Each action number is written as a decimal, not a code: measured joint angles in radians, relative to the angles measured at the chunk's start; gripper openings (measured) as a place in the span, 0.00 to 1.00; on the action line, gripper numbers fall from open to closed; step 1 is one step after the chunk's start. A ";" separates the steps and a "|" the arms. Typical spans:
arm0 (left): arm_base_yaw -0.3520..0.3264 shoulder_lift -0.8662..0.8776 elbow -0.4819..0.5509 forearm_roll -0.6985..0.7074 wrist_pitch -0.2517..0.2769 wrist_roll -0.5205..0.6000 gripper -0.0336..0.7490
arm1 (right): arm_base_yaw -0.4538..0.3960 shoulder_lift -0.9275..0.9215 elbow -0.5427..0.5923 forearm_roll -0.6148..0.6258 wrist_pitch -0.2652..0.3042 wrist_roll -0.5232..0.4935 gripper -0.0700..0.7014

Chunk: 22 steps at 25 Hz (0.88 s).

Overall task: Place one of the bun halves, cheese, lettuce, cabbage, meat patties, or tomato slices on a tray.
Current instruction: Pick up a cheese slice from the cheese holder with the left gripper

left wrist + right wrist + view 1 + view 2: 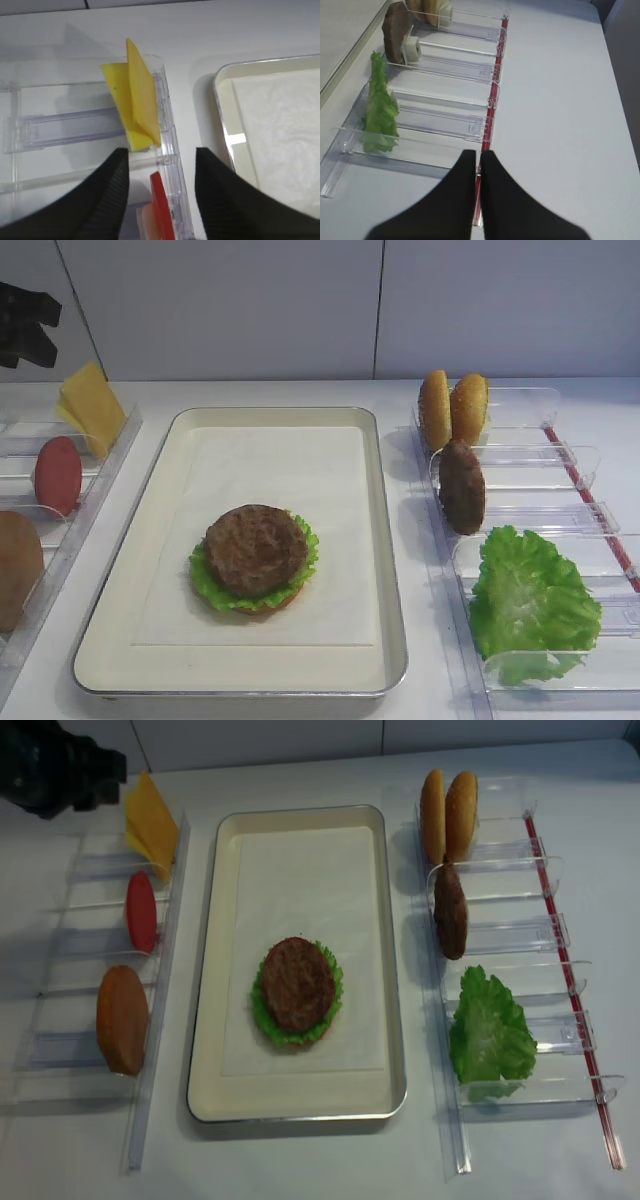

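On the tray, toward its 6 o'clock end in the high view, a stack is already built: a bun half at the bottom, barely showing, lettuce ruffling out around it, and a patty on top. The rest of the tray's liner is bare.

At 10 o'clock from the tray, the cheese leans upright in the far slot of the left rack, two slices resting against each other. The left gripper hangs just above and short of them, its fingers spread with nothing between them; the slices sit in line with the gap but are not touched. Judging by this, cheese is the likely next layer, and its pick has not yet been made.

A tomato slice and another bun half stand in the nearer slots of the same rack. At 3 o'clock from the tray, the right rack holds two bun halves, a spare patty and a lettuce leaf. The right gripper shows only in its wrist view, above the near end of that rack, fingers pressed together and holding nothing.
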 joint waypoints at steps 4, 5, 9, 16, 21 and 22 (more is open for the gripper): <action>0.000 0.079 -0.023 -0.008 -0.040 0.011 0.44 | 0.000 0.000 0.000 0.000 0.000 0.000 0.80; 0.000 0.101 -0.037 -0.008 -0.044 0.016 0.44 | 0.000 0.000 0.000 0.000 0.000 0.000 0.80; 0.000 0.176 -0.085 -0.046 -0.055 0.050 0.44 | 0.000 0.000 0.000 0.000 0.000 0.000 0.80; 0.000 0.267 -0.135 -0.089 -0.060 0.087 0.44 | 0.000 0.000 0.000 0.000 0.000 0.000 0.80; 0.000 0.297 -0.136 -0.091 -0.066 0.087 0.42 | 0.000 0.000 0.000 0.000 0.000 0.000 0.80; 0.000 0.298 -0.136 -0.091 -0.067 0.087 0.41 | 0.000 0.000 0.000 0.000 0.000 0.000 0.80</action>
